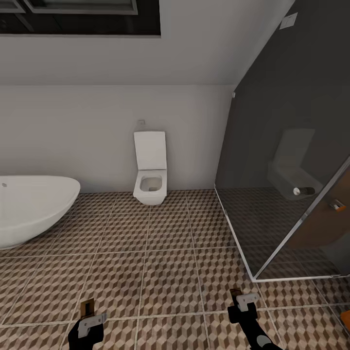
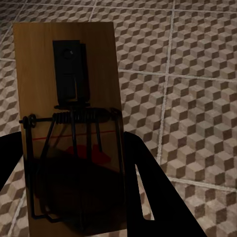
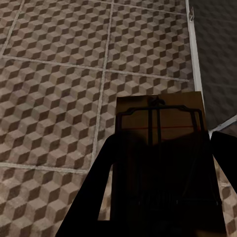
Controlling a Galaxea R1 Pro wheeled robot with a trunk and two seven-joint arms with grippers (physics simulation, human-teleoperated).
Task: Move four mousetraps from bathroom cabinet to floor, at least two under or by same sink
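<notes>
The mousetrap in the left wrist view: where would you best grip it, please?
By the long side edges of its flat board, away from the bait end, as the left pincer holds the mousetrap now. That likely keeps fingers off the spring bar on its top face.

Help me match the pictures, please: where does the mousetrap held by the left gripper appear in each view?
Head view: the mousetrap sits at the bottom left, above the left gripper.
Left wrist view: it spans the left half, between the fingers.
Right wrist view: not there; that board is another mousetrap.
Shared landmark: the bathroom floor.
</notes>
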